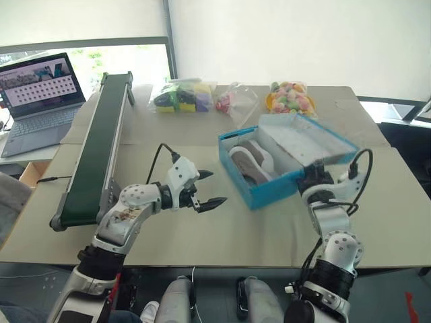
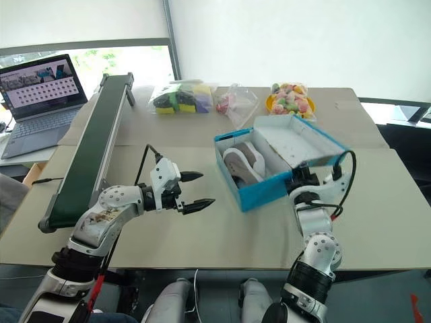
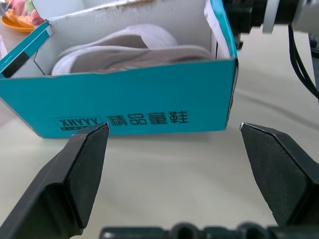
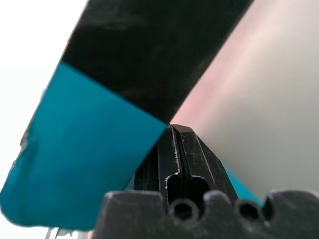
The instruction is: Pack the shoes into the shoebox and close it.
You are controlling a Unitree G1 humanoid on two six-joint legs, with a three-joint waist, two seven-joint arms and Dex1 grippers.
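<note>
The bright blue shoebox (image 1: 269, 192) stands mid-table, and both grey shoes (image 1: 249, 161) lie side by side inside it. Its flap lid (image 1: 303, 138) leans up on the right side, pale inner face upward. My right gripper (image 1: 311, 176) is shut and sits under the lid's outer edge. In the right wrist view its closed fingertips (image 4: 173, 132) touch the lid's blue and black outer face (image 4: 94, 164). My left gripper (image 1: 217, 187) hovers open just left of the box, nothing between its fingers. In the left wrist view the box's printed side wall (image 3: 149, 94) faces it.
A dark green conveyor belt (image 1: 97, 148) runs along the table's left side, with a laptop (image 1: 40, 101) beyond it. Clear bags of colourful items (image 1: 178, 96) (image 1: 232, 99) and a yellow dish of sweets (image 1: 291, 97) line the far edge. Bare tabletop (image 1: 222, 232) lies in front of the box.
</note>
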